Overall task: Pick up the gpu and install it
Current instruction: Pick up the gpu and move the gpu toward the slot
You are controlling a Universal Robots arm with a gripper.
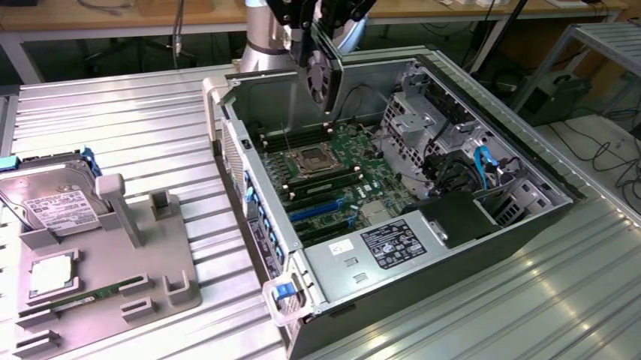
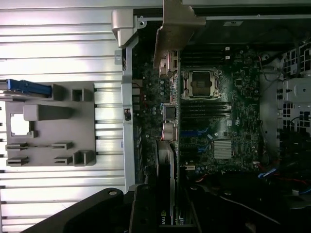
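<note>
The gpu [image 1: 326, 79], a thin black card, hangs on edge above the open computer case [image 1: 240, 150], over the far end of the motherboard [image 1: 341, 165]. My gripper [image 1: 318, 37] is shut on its upper part. In the wrist view the gpu [image 2: 166, 165] is seen edge-on, its pale metal bracket [image 2: 176, 29] pointing away from the camera, over the row of ports along the motherboard [image 2: 218, 121] edge. The blue expansion slots [image 1: 320, 206] lie nearer the case's front end, below and apart from the card.
A grey fixture [image 1: 110, 255] on the ribbed metal table at the exterior view's left carries a hard drive [image 1: 50, 199], a processor [image 1: 50, 277] and a green memory stick [image 1: 95, 294]. Inside the case stand drive cages [image 1: 421, 112], cables and a silver-grey power supply [image 1: 461, 217].
</note>
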